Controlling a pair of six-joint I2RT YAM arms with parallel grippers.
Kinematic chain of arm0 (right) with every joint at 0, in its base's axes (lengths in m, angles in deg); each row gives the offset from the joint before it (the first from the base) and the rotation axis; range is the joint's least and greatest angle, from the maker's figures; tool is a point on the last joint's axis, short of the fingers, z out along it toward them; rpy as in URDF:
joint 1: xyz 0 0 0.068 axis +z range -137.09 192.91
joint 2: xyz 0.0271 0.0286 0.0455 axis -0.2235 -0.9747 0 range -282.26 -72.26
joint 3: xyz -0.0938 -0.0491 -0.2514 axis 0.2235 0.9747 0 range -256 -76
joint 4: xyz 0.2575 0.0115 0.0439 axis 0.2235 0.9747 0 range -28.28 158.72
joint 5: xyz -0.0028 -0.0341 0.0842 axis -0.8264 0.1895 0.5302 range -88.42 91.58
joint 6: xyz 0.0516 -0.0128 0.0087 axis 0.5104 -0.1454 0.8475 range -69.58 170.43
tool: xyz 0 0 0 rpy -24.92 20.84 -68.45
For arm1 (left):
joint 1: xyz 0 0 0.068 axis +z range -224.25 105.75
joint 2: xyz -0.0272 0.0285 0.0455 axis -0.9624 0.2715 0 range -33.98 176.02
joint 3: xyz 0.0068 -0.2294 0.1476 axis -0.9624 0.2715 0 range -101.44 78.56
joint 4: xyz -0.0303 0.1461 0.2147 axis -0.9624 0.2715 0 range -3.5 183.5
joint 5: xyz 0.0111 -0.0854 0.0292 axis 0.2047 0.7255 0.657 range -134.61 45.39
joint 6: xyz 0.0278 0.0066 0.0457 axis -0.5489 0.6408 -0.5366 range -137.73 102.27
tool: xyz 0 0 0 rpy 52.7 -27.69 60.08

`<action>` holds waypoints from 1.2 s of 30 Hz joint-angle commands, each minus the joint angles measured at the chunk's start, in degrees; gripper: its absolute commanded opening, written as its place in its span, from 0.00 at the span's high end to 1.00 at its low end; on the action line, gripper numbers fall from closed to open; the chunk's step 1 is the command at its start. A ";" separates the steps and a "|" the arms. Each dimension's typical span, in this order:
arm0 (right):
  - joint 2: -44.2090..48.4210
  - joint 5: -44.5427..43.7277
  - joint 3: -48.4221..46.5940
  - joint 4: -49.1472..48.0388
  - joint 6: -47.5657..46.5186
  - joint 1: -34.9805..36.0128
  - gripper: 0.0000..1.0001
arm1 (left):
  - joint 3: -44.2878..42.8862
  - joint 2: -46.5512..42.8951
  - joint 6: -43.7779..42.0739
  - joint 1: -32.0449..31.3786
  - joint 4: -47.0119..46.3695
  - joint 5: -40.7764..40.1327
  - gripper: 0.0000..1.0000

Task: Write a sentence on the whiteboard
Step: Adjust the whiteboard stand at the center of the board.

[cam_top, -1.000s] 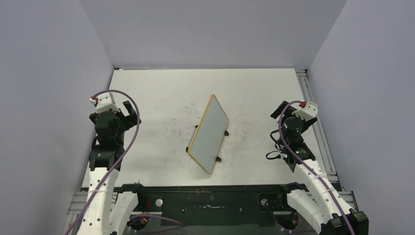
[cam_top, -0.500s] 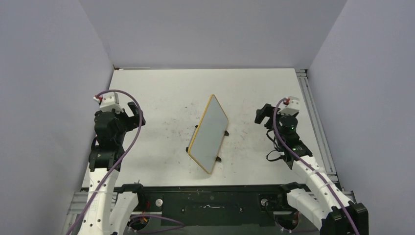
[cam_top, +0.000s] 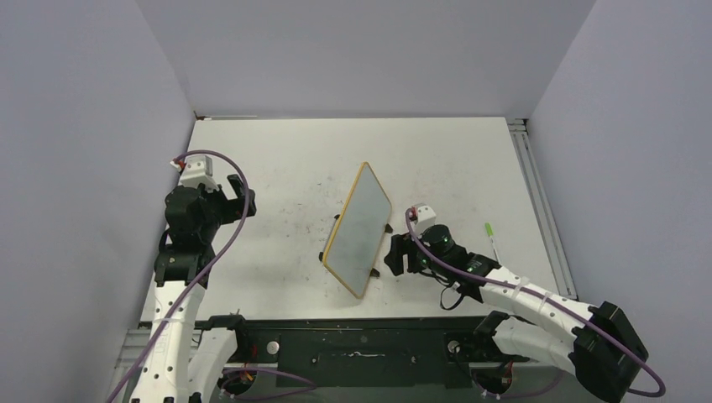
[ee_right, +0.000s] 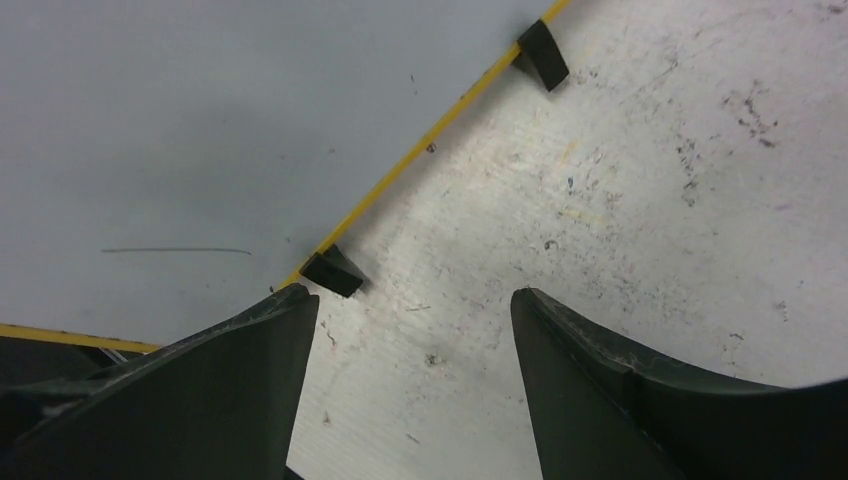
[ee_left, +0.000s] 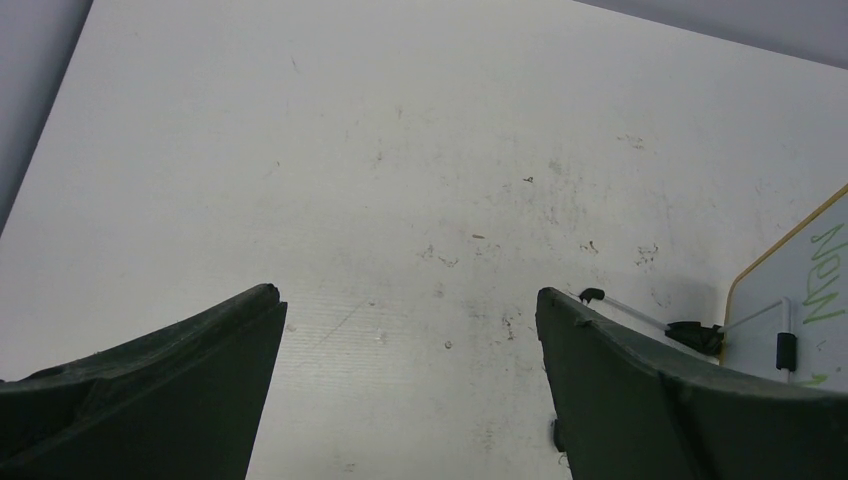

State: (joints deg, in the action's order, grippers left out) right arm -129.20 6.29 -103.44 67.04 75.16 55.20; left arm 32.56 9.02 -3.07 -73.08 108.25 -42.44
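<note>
Standing near the middle of the scuffed white table (cam_top: 277, 159) is the small whiteboard with a thin yellow wooden frame (cam_top: 361, 225). It rests on little black feet (ee_right: 333, 272) and leans, so the camera up high can see one flat side. From up there that side looks plain grey-white, and any writing is too small to tell.

The left gripper (cam_top: 238, 200) is out to the left of the whiteboard, well apart from it. Its own camera shows its two dark fingers (ee_left: 190, 345) spread wide with nothing between them, only bare table with small dark marks. At the right edge of that view a corner of the whiteboard (ee_left: 790, 290) peeks in. Green letters (ee_left: 828, 285) written by hand run across it. The words are cut off, so they cannot be read. A thin metal rod (ee_left: 630, 310) with black ends shows by that corner.

The right gripper (cam_top: 395, 256) is just beside the near right side of the whiteboard, close to one of its feet. Its camera shows its fingers (ee_right: 230, 370) wide apart too, holding nothing, and the tip of one sits right next to a black foot. The side of the whiteboard (ee_right: 200, 120) seen there is blank but for one thin dark line (ee_right: 175, 251).

A green marker pen (cam_top: 489, 232) lies on the table just behind the right forearm, apart from both grippers.
</note>
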 commanded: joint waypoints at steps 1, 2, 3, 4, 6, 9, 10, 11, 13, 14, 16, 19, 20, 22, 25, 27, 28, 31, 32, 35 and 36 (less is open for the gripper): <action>-3.13 0.67 2.64 -0.62 -0.03 2.22 0.31 | -0.60 0.06 -0.33 0.24 -3.13 2.21 0.04; -4.22 1.17 3.01 -1.71 -0.10 2.58 0.34 | -0.59 0.06 -0.33 0.24 -3.13 2.22 0.04; -5.39 1.36 3.35 -2.94 -0.20 3.22 0.35 | -0.58 0.06 -0.33 0.24 -3.13 2.22 0.04; -6.50 1.09 3.56 -4.08 -0.19 3.72 0.36 | -0.51 0.06 -0.33 0.24 -3.13 2.22 0.04; -9.08 1.09 3.90 -7.20 -0.69 4.83 0.39 | -0.50 0.08 -0.33 0.19 -3.14 2.29 0.04; -12.97 1.74 3.83 -10.85 -1.65 5.63 0.44 | -0.41 0.39 -0.27 0.22 -3.13 2.23 0.04; -13.99 2.13 3.66 -12.14 -1.84 5.94 0.47 | -0.41 0.53 -0.31 0.24 -3.15 2.10 0.04; -14.82 2.29 3.51 -13.36 -1.95 6.27 0.49 | -0.41 0.67 -0.32 0.24 -3.13 1.93 0.04; -16.31 2.61 3.18 -15.52 -2.37 6.75 0.52 | -0.56 1.12 -0.33 0.23 -2.92 1.79 0.04; -17.02 2.61 2.88 -16.28 -2.66 6.94 0.53 | -0.70 1.26 -0.41 0.24 -2.73 1.73 0.04; -18.52 3.27 2.16 -17.46 -3.60 7.21 0.54 | -0.68 1.20 -0.42 0.24 -2.60 1.65 0.04; -20.66 4.05 0.92 -18.19 -4.95 7.96 0.56 | -0.58 1.20 -0.50 0.22 -2.69 1.60 0.04; -21.10 4.07 0.56 -18.25 -5.35 8.43 0.56 | -0.58 1.27 -0.50 0.23 -2.69 1.60 0.04; -21.56 3.88 0.19 -18.48 -5.73 9.68 0.57 | -0.65 1.32 -0.50 0.24 -2.70 1.79 0.04; -22.42 2.72 -0.26 -19.05 -6.08 11.34 0.58 | -0.67 1.40 -0.50 0.24 -2.69 1.91 0.04; -23.66 1.68 -1.25 -19.69 -6.30 12.62 0.59 | -0.67 1.39 -0.50 0.23 -2.72 1.98 0.04; -24.37 0.91 -1.74 -19.96 -6.56 13.32 0.59 | -0.65 1.38 -0.50 0.24 -2.69 1.96 0.04; -26.67 -1.89 -3.33 -20.68 -7.33 15.52 0.62 | -0.62 1.30 -0.50 0.23 -2.61 1.82 0.04; -27.48 -2.56 -3.86 -21.02 -7.55 16.17 0.63 | -0.54 1.29 -0.50 0.19 -2.62 1.80 0.04; -29.54 -4.49 -5.19 -22.24 -7.82 18.08 0.67 | -0.61 1.37 -0.44 0.22 -2.62 1.87 0.04; -30.23 -6.02 -5.54 -22.71 -7.74 18.70 0.67 | -0.62 1.36 -0.42 0.24 -2.61 1.87 0.04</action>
State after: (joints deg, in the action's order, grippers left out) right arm -157.05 4.26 -106.28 48.38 68.25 71.46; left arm 32.56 10.49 -3.14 -73.08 108.14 -41.08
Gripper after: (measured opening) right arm 0.342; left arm 0.962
